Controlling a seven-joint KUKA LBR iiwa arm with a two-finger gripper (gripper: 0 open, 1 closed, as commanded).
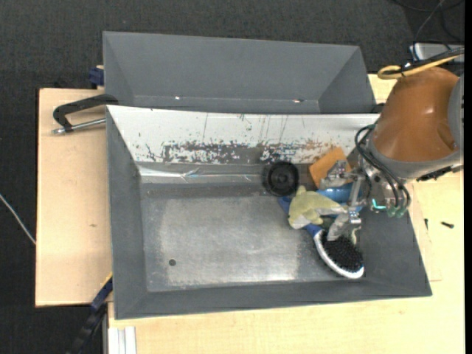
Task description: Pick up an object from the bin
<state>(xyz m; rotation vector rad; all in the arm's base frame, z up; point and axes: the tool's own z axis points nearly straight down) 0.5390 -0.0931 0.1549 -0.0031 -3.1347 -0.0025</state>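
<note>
My gripper (pixel 348 220) is low in the right part of the bin, reaching in from the right. It hangs over the top end of a black brush with a white rim (pixel 341 257), which lies by the bin's right front. A pale yellow crumpled thing (pixel 308 206) lies just left of the gripper, touching or nearly touching it. A blue thing (pixel 335 192) sits behind it, partly hidden under the gripper. Nothing is seen held.
A black round knob-like thing (pixel 281 177) rests against the back wall, with an orange thing (pixel 327 164) to its right. The arm's orange cover hangs over the bin's right rim. The left and middle of the bin floor are bare metal.
</note>
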